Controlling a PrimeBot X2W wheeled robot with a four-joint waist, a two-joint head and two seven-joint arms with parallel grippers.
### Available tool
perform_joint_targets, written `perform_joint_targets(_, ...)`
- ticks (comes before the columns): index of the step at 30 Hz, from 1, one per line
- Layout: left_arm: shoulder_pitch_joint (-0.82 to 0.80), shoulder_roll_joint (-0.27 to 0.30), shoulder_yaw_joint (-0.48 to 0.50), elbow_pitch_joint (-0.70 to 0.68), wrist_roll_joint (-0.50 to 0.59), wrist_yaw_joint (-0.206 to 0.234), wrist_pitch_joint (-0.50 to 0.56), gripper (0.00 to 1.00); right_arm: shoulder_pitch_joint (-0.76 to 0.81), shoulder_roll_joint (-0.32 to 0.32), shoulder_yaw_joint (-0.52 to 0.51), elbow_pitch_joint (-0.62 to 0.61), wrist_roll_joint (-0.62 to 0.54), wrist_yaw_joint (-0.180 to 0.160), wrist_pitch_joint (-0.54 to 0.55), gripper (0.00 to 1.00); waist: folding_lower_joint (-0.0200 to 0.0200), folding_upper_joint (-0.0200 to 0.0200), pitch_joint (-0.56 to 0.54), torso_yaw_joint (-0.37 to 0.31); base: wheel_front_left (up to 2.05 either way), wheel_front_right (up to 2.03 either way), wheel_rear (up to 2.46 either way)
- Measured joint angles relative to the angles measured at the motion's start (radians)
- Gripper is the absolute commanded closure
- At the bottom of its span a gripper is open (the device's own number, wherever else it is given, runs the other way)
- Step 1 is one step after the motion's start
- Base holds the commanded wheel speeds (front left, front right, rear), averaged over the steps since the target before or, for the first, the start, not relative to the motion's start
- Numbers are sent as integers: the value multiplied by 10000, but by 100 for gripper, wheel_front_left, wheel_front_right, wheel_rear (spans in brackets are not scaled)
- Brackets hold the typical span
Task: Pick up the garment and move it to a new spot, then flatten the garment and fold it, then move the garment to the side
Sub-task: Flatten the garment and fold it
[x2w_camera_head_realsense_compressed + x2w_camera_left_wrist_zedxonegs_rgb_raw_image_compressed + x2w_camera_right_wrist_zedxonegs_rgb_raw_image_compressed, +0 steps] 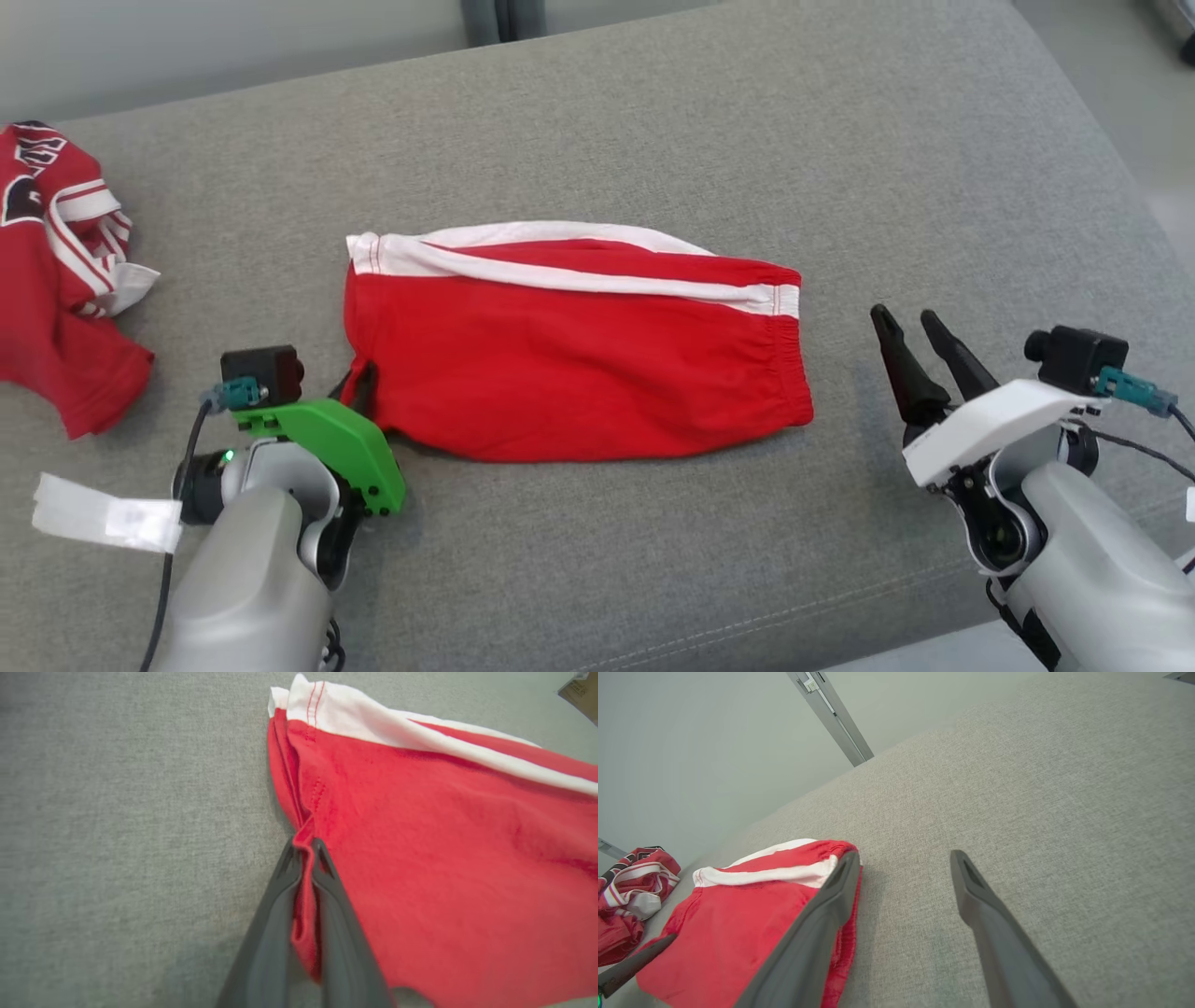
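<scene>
Red shorts with white side stripes (574, 350) lie folded flat in the middle of the grey cushion (653, 121). My left gripper (359, 381) is shut on the near left edge of the shorts; the left wrist view shows a pinch of red cloth (304, 858) between its dark fingers (280, 891), gripper (304, 847). My right gripper (910, 325) hovers open to the right of the shorts' waistband, apart from it. From the right wrist, the open gripper (903, 858) stands over bare cushion beside the shorts (738, 900).
A second red garment with white and black trim (56, 271) lies crumpled at the cushion's left edge, also in the right wrist view as a red heap (630, 886). The cushion's front edge (709, 644) runs just below my arms. A wall and metal post (831, 714) stand behind.
</scene>
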State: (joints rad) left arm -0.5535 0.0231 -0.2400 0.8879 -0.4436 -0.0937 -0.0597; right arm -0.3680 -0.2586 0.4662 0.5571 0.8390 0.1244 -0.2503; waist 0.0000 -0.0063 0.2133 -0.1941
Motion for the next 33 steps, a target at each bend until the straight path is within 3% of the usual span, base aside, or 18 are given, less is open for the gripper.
perform_joint_targets(14,1951,12,-1022,-1360,-1662,-75,-1103,100,1022,73,-117,155,324,0,0,0,-1,0,-913,1080,0,0,0)
perform_joint_targets(24,2896,38,-1578,-2334,-1964,497,-1363,100,1119,92,303,75,476,0,328,0,0,0,-1317,1471,0,0,0)
perform_joint_targets(25,2960,40,-1586,-2410,-2015,575,-1381,89,1122,98,314,75,531,0,353,0,0,0,-1331,1474,0,0,0)
perform_joint_targets(26,3024,40,-1584,-2504,-2046,639,-1436,71,1127,98,326,77,573,0,412,0,0,0,-1344,1476,0,0,0)
perform_joint_targets(27,3075,40,-1582,-2566,-2042,698,-1484,13,1132,98,351,84,591,0,449,0,0,0,-1355,1477,0,0,0)
perform_joint_targets(28,3109,40,-1576,-2608,-2038,807,-1534,0,1135,92,391,111,593,0,535,0,0,0,-1366,1479,0,0,0)
perform_joint_targets(33,3178,71,-1547,-3093,-1969,1174,-1653,0,1126,8,577,295,583,0,945,0,0,0,-1407,1524,0,0,0)
